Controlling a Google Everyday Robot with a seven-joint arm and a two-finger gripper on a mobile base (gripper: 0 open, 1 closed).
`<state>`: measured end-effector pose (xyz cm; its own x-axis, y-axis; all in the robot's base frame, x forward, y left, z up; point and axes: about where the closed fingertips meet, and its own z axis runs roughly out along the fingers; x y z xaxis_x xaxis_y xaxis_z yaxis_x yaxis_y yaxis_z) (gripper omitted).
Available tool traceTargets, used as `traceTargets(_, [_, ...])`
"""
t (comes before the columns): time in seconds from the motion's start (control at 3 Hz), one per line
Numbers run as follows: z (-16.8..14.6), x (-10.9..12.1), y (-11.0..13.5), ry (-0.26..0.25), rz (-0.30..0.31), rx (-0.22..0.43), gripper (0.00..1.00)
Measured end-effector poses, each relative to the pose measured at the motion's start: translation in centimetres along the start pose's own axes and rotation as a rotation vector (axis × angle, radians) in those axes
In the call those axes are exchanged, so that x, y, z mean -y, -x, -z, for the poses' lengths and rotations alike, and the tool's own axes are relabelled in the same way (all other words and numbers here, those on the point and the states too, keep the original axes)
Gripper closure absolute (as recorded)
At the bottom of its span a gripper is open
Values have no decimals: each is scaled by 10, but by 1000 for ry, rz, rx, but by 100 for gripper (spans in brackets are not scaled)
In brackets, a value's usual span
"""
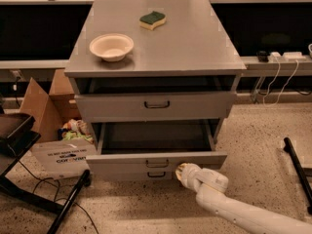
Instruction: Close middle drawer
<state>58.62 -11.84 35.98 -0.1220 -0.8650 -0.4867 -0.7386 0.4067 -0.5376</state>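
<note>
The middle drawer (122, 161) is a grey metal drawer with a low, wide front panel and a small dark handle (157, 163). It is pulled far out of the grey cabinet (195, 57), and its long grey tray (156, 138) shows. My gripper (183, 172) is at the end of the white arm (234, 208). It is at the right part of the drawer's front panel, just right of the handle and at or touching the panel. Above, the drawer with the taller front (156, 106) is slightly open.
A white bowl (111, 46) and a green-and-yellow sponge (152, 19) lie on the cabinet top. A cardboard box (53, 130) with items stands left of the cabinet. A black chair base (29, 179) is at the lower left. Cables and a black bar (297, 165) are at the right.
</note>
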Motion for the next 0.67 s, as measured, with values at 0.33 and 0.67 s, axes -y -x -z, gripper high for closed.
traceTargets(0.33, [-5, 9, 0, -13, 23, -1, 100])
traceTargets(0.67, [-10, 17, 1, -25, 43, -1, 100])
